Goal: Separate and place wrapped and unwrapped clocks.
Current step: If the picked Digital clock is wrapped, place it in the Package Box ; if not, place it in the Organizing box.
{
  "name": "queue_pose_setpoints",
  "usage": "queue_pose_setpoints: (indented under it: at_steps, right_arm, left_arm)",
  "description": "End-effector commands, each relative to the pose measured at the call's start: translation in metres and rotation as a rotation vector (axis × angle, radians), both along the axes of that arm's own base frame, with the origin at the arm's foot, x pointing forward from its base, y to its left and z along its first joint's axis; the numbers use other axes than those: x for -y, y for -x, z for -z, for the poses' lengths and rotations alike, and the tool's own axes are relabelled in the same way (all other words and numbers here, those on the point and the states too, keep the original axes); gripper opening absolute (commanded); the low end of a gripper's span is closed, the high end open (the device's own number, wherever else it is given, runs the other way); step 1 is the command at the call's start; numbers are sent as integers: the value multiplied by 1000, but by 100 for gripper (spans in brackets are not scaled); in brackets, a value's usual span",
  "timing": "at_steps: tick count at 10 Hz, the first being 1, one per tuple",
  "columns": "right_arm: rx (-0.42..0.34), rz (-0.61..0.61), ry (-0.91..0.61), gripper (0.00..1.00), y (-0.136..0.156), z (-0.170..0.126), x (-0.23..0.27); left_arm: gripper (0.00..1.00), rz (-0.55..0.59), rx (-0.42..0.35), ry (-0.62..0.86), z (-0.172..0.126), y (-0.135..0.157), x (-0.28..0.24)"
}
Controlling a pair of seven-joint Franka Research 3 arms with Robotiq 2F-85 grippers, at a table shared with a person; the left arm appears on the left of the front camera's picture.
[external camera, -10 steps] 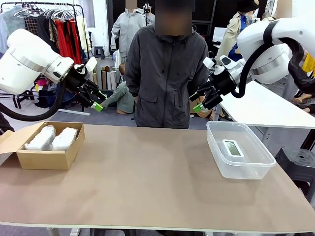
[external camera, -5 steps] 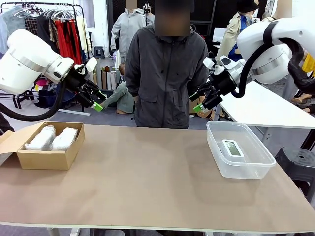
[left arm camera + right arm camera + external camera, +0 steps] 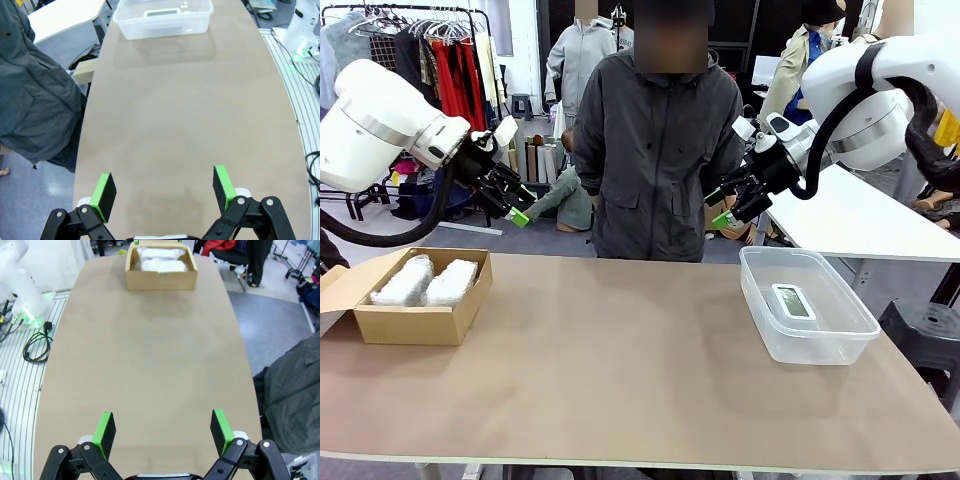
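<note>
Two wrapped clocks [image 3: 425, 281] boxed below left gripper [image 3: 520, 205] | bare clock [image 3: 792, 301] below right gripper [image 3: 722, 206] | both agape

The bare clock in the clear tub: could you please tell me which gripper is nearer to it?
Right. The right gripper hovers open just above and behind the clear tub holding the bare clock; the left gripper hangs across the table, above the cardboard box.

Both tools [image 3: 517, 208] [image 3: 719, 207] raised, wide apart.

Table [image 3: 620, 350] middle bare, wide passage; cardboard box [image 3: 415, 322] blocks left end; clear tub [image 3: 810, 345] blocks right.
</note>
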State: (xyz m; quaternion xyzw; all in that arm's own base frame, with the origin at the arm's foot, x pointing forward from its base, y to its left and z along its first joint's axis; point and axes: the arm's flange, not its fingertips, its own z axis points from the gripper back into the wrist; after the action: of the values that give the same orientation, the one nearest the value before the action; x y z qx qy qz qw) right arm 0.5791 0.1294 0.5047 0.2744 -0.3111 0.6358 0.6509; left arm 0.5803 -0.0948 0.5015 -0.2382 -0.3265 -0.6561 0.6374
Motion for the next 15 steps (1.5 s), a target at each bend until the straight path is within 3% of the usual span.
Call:
queue_pose_setpoints:
  at_steps: [1,15]
  right_arm:
    - [4,4,0,100,1,-1,0]
    - [4,4,0,100,1,-1,0]
  left_arm:
    - [100,5,7,-1,-1,1,-1]
    - [100,5,7,-1,-1,1,-1]
